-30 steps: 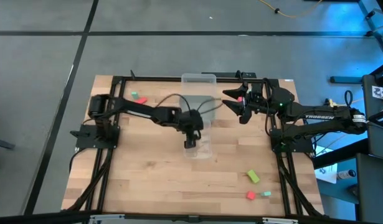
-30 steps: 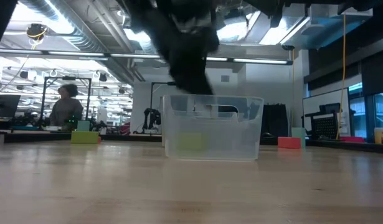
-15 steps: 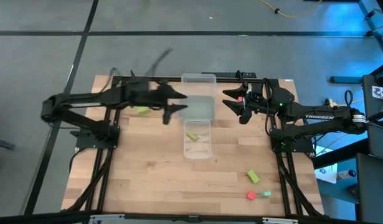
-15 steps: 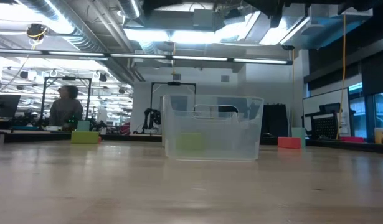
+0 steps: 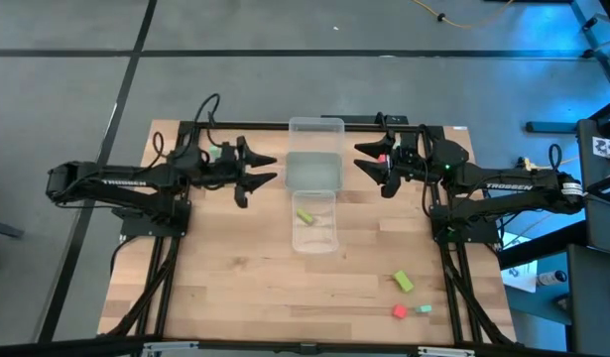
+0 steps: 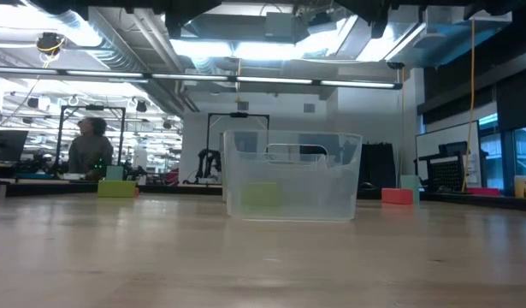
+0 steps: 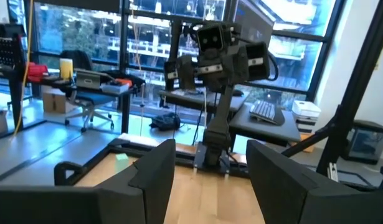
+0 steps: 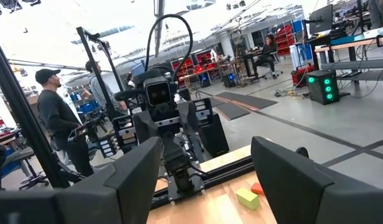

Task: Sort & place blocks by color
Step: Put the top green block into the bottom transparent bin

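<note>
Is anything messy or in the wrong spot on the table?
Nothing is spilled or broken. One lime block lies in the clear tray, but three blocks still sit loose near the table's front right corner. Both tools, left and right, hang open and empty.

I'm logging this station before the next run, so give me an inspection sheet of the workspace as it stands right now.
Surface: wooden table, bare across its near left corner.
Job's things: one lime block inside the nearest clear tray; lime block, red block and mint block loose at the near right; more blocks partly hidden under both arms at the far side.
Clutter: nothing seen beyond the three clear trays in a row at centre.
Grippers: left gripper open, empty, raised left of the trays; right gripper open, empty, right of them.
Cables: black cable looping over the left arm.
Surroundings: person standing beyond the table; another person at a distant bench.
</note>
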